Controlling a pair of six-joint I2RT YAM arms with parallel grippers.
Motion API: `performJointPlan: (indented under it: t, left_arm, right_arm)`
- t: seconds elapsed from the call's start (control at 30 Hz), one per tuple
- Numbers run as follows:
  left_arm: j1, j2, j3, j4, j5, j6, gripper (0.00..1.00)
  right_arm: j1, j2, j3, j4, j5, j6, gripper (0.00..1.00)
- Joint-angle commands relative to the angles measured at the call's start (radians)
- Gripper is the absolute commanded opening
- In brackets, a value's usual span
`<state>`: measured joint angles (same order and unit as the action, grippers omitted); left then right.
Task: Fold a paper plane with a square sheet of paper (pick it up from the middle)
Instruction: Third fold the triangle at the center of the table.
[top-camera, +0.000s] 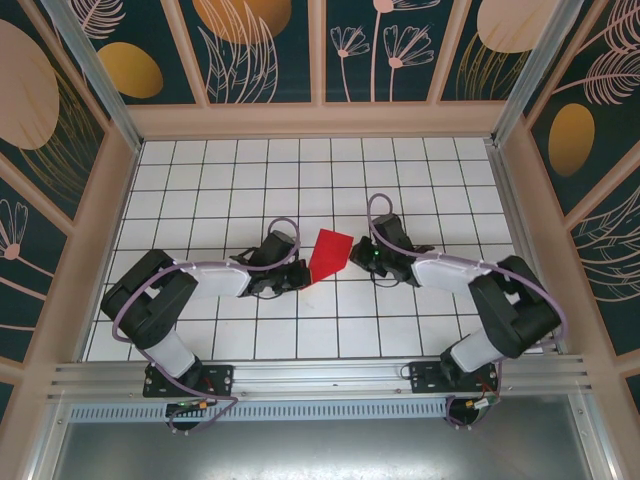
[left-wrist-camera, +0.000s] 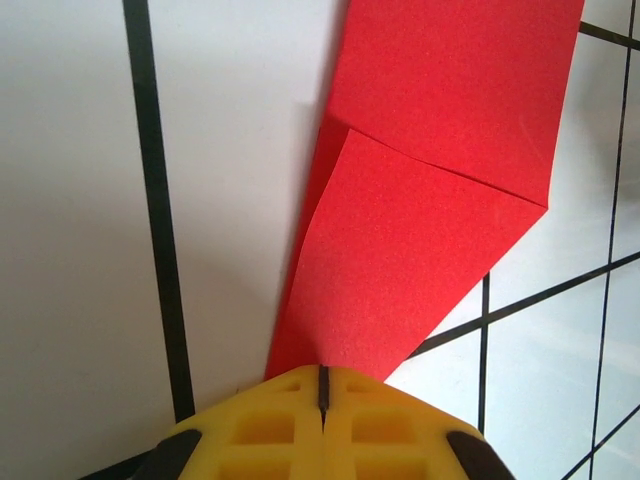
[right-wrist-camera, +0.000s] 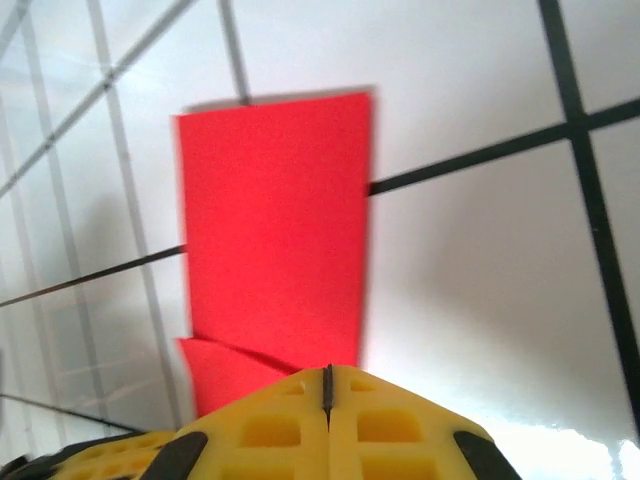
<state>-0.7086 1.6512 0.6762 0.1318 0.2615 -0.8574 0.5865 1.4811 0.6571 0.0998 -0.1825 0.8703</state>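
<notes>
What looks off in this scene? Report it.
Nothing torn or spilled. The paper sits askew to the grid lines, with the shut left gripper and right gripper just above its near-left tip and right edge. One folded flap near the left gripper slants across the strip, leaving that end lopsided.

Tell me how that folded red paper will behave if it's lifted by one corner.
Likely floppy: the red paper looks thin, with one folded flap. Probably very light, so it may slide on the smooth table when pushed.
</notes>
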Motion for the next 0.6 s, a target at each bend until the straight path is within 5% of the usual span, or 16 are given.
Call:
performJointPlan:
  t: [0.0,0.17,0.3,0.57]
  left_arm:
    - [0.0,-0.054,0.039,-0.04,-0.013,0.023,0.04]
    - [0.001,-0.094,0.087,-0.028,-0.049,0.037,0.21]
    - [0.001,-0.053,0.13,-0.028,-0.061,0.049,0.21]
    - [0.001,0.038,0.168,0.0,-0.061,0.042,0.13]
  right_arm:
    - [0.005,-0.066,-0.001,-0.035,0.013,0.018,0.08]
    - [0.006,-0.109,-0.044,0.017,-0.015,0.077,0.34]
    - [0.008,-0.117,-0.092,0.092,-0.044,0.141,0.5]
    - [0.008,-0.091,-0.11,0.118,-0.063,0.185,0.64]
